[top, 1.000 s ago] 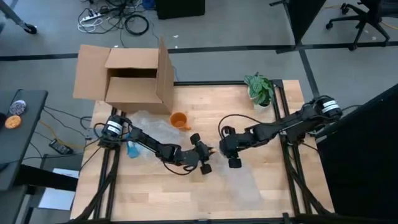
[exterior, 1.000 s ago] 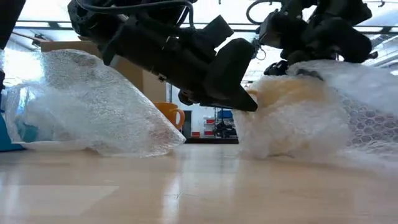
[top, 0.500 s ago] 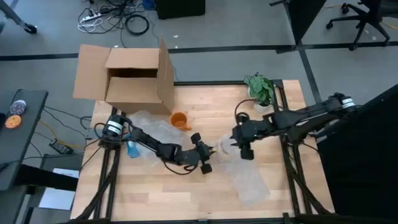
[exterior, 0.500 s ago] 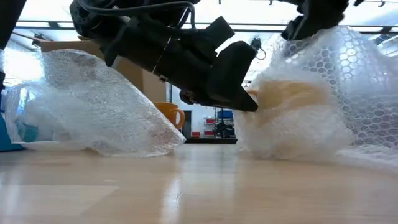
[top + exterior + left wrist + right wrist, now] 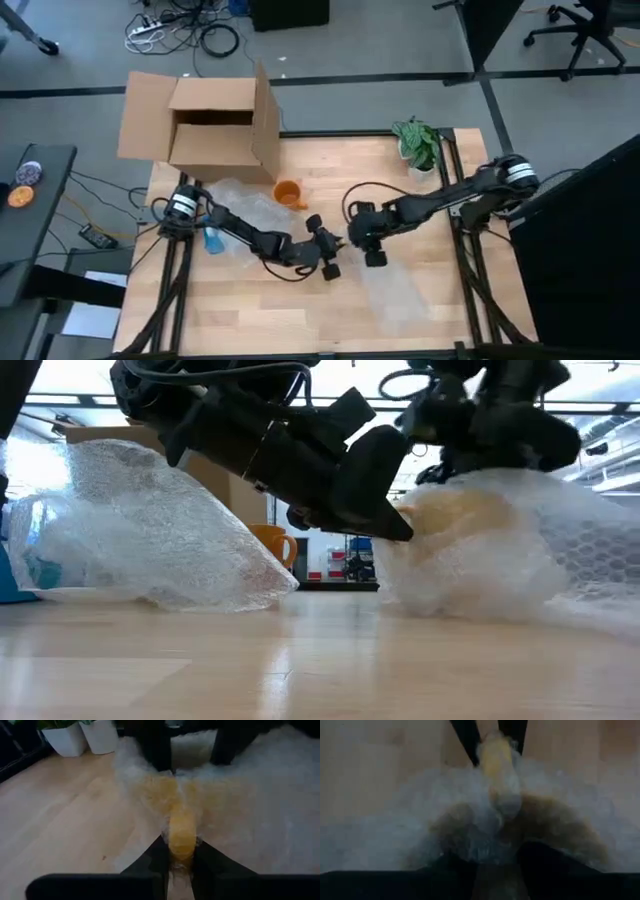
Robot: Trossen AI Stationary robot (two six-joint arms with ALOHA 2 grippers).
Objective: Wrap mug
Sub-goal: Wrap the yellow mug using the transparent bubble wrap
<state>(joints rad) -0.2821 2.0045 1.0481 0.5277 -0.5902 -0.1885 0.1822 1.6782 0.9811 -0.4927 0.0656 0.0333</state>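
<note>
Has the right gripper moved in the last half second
Yes. In the high view the right gripper has swung back toward the left gripper, away from the potted plant, and sits on the bubble-wrapped mug.

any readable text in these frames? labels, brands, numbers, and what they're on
None readable.
Cardboard box: plain flaps in the high view, no print visible.
Orange mug: no marking visible.
Wrapped yellow mug in bubble wrap: surface blurred by the wrap, no text can be made out.
Left gripper and right gripper: dark housings, no legible labels.
Room behind the table in the low view: too small and blurred to read.
</note>
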